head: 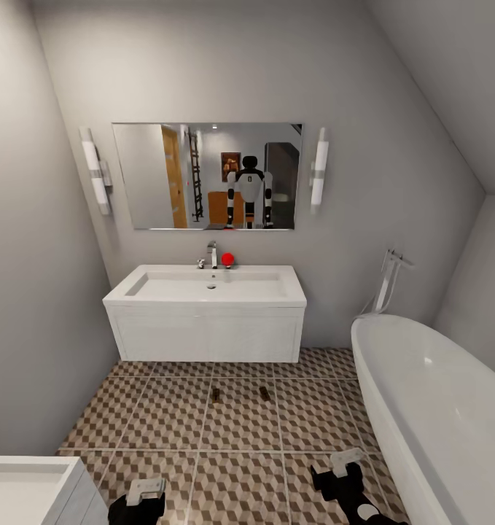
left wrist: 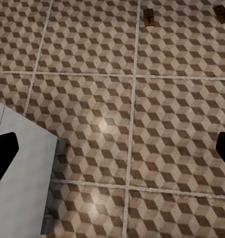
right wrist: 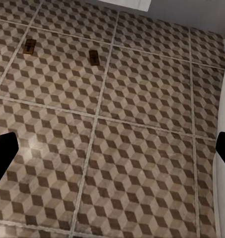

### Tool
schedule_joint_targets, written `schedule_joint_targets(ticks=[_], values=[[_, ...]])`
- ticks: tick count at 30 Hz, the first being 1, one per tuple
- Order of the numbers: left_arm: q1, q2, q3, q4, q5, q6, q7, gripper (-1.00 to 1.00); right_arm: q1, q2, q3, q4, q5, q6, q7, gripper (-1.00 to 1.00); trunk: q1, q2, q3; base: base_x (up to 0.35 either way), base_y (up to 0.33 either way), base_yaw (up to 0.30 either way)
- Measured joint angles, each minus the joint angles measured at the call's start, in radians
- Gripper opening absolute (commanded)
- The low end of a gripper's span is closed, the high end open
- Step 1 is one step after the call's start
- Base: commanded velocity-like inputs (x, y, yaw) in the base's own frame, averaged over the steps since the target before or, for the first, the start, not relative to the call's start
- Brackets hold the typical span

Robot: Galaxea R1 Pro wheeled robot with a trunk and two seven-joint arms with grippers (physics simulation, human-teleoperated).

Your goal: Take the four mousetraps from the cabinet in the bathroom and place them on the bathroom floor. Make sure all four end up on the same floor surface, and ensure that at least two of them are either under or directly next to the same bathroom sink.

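Two mousetraps (head: 216,394) (head: 264,394) lie side by side on the patterned bathroom floor (head: 240,430), just in front of the white sink (head: 207,286) on its wall-hung drawer unit. The left wrist view has them as mousetraps (left wrist: 150,16) (left wrist: 222,13), the right wrist view as mousetraps (right wrist: 30,46) (right wrist: 94,57). My left gripper (head: 146,490) (left wrist: 112,153) hangs low over bare tiles, open and holding nothing. My right gripper (head: 347,462) (right wrist: 112,153) is also open and holds nothing, nearer the traps. The cabinet is in view.
A white oval bathtub (head: 437,394) runs along the right side, its rim close to my right arm. A white square fixture (head: 28,488) stands at the lower left beside my left gripper. Above the sink are a mirror (head: 207,175), a chrome tap (head: 212,254) and a red object (head: 227,259).
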Motion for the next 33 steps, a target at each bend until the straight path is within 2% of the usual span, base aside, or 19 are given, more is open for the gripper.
schedule_joint_targets(ticks=[14, 25, 33], values=[[0.000, 0.000, 0.000, 0.000, 0.000, 0.000, 0.000, 1.00, 0.000, 0.001, 0.000, 0.000, 0.000, -0.001, -0.001, 1.00, 0.000, 0.000, 0.000, 0.000, 0.000, 0.014], [0.000, -0.001, 0.000, 0.000, 0.000, 0.000, 0.000, 1.00, 0.000, 0.000, -0.001, 0.000, -0.001, -0.001, -0.003, 1.00, 0.000, 0.000, 0.000, -0.018, 0.000, 0.215], [0.000, -0.001, 0.000, 0.000, 0.000, 0.000, -0.001, 1.00, 0.000, -0.001, -0.001, 0.000, 0.000, -0.001, -0.003, 1.00, 0.001, 0.000, 0.000, -0.213, 0.000, 0.242]])
